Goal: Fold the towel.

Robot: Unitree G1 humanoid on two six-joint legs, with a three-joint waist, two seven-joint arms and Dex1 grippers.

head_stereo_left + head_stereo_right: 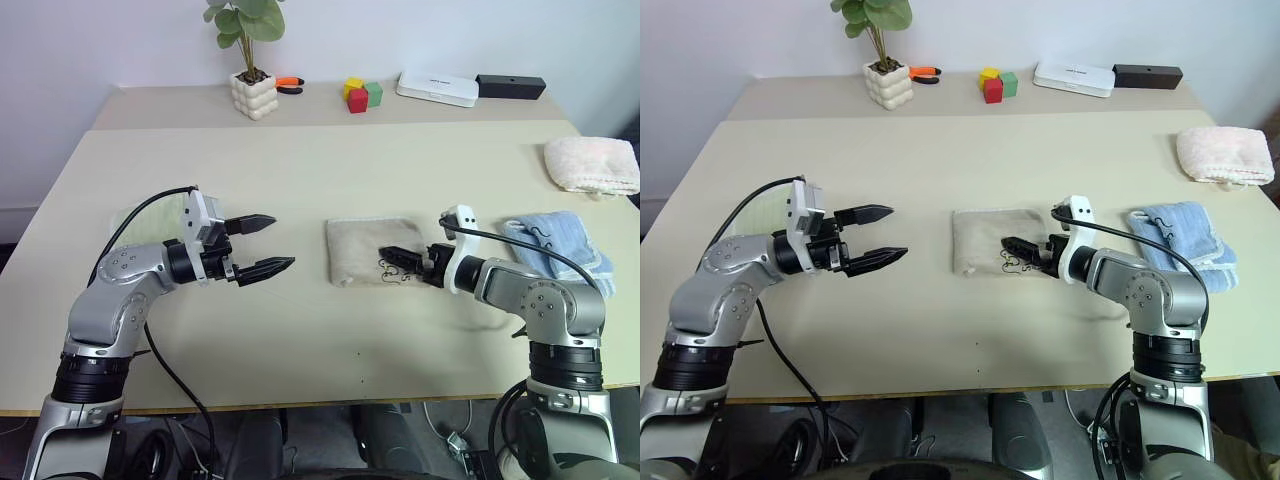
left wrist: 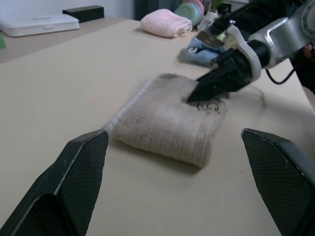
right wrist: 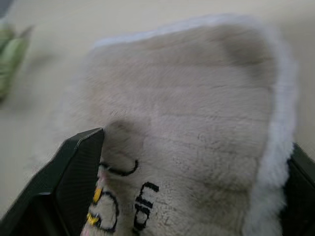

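The towel (image 1: 365, 245), beige with white corded edging, lies folded into a small rectangle at the middle of the table. A dark printed mark (image 3: 123, 196) shows near its right edge. My right gripper (image 1: 385, 258) reaches in from the right and hangs low over that marked edge. In the right wrist view its fingers (image 3: 64, 182) stand apart with the towel's pile (image 3: 197, 98) spread between them. Whether they touch the cloth I cannot tell. My left gripper (image 1: 282, 242) hovers open a short way left of the towel, pointing at it and holding nothing.
A light green folded towel (image 1: 135, 220) lies under my left arm and a light blue one (image 1: 560, 245) beside my right arm. A pink towel (image 1: 595, 162) sits far right. A potted plant (image 1: 253, 95), coloured blocks (image 1: 362, 94) and two boxes (image 1: 437, 88) line the back.
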